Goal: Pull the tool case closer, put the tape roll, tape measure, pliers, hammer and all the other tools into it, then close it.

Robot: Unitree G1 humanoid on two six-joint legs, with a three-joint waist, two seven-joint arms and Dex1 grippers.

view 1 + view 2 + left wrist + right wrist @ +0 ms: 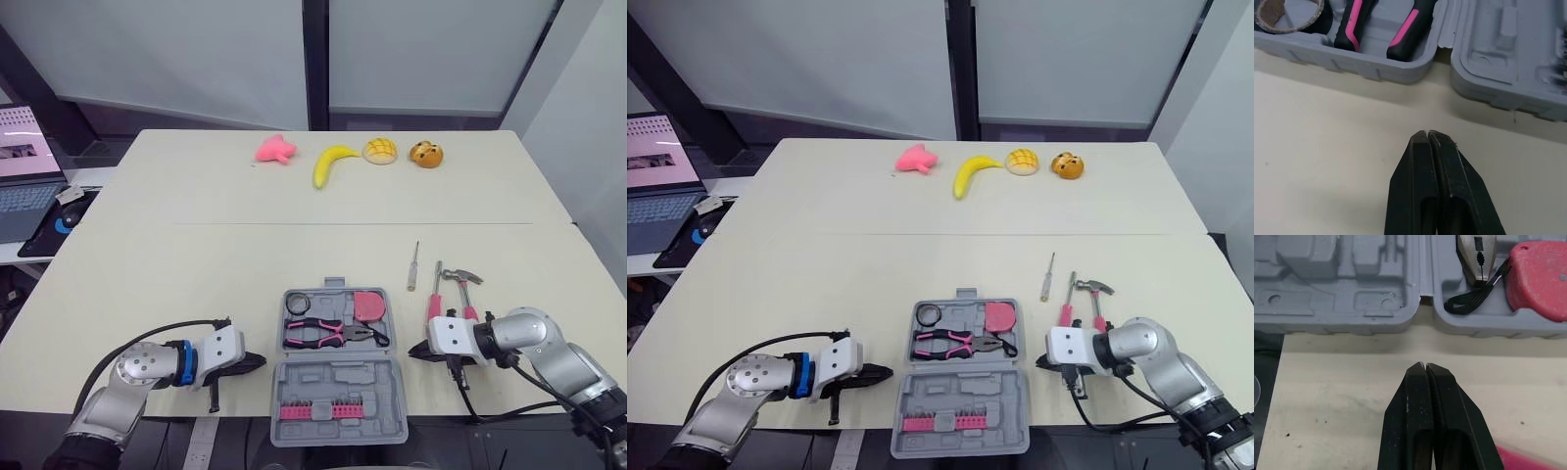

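The grey tool case [336,377] lies open at the table's front edge. Its far half holds the tape roll [298,303], the pink-handled pliers [328,335] and the pink tape measure [369,305]; its near half holds a row of pink bits. To the right of the case lie a thin screwdriver [413,265], a pink-handled screwdriver [435,294] and the hammer [462,289]. My left gripper [257,361] is shut and empty, pointing at the case's left side. My right gripper [416,349] is shut and empty, pointing at the case's right side, beside the hammer's handle.
At the far side of the table lie a pink toy [275,149], a banana [331,164] and two bread rolls [380,151] [426,154]. A laptop [24,176] sits on a side desk to the left.
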